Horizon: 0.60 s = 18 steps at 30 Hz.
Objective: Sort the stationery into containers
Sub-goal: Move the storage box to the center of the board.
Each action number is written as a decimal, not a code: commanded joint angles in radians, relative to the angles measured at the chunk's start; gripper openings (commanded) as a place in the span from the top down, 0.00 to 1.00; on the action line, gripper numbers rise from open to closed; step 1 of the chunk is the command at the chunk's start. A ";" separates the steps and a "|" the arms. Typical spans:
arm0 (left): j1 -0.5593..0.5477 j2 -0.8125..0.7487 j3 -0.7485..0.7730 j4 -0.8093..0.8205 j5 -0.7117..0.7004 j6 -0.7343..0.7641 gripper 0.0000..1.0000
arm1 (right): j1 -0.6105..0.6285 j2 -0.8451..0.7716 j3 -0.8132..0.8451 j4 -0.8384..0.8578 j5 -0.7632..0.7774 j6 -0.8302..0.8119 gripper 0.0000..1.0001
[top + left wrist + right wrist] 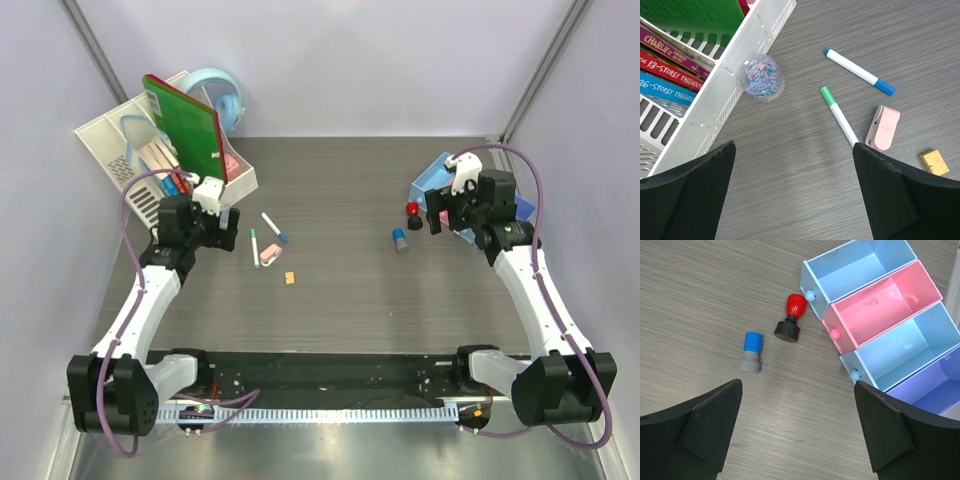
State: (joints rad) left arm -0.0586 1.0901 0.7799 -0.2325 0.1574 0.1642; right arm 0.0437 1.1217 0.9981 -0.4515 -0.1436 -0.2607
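Stationery lies in 2 groups on the table [340, 320]; the green-cap pen [840, 117], blue-cap pen [858, 72], pink mini stapler and orange block [934, 162] lie near the white organizer [735, 85], below the left gripper [795, 200]; the red-and-black cylinder [791, 320] and blue-grey cylinder [751, 352] sit just beside the 4 joined bins [875, 315], below the right gripper [797, 435]; both grippers hover with jaws wide apart and hold nothing, probably so each arm serves its near group.
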 commanded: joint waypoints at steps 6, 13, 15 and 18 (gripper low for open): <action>0.003 -0.025 0.015 0.024 -0.004 0.014 0.00 | -0.002 0.055 0.042 0.034 0.097 0.054 0.00; 0.003 -0.044 -0.008 -0.047 0.149 0.179 0.00 | -0.002 0.114 0.082 0.115 0.312 0.188 0.06; 0.003 -0.050 -0.008 -0.077 0.191 0.208 0.00 | -0.001 0.173 0.118 0.140 0.395 0.244 0.11; 0.003 -0.056 0.001 -0.099 0.257 0.244 0.00 | -0.002 0.260 0.171 0.155 0.479 0.290 0.18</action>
State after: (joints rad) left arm -0.0582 1.0626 0.7753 -0.2829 0.2836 0.3172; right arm 0.0437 1.2922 1.0740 -0.3874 0.1528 -0.0807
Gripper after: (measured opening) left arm 0.996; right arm 0.857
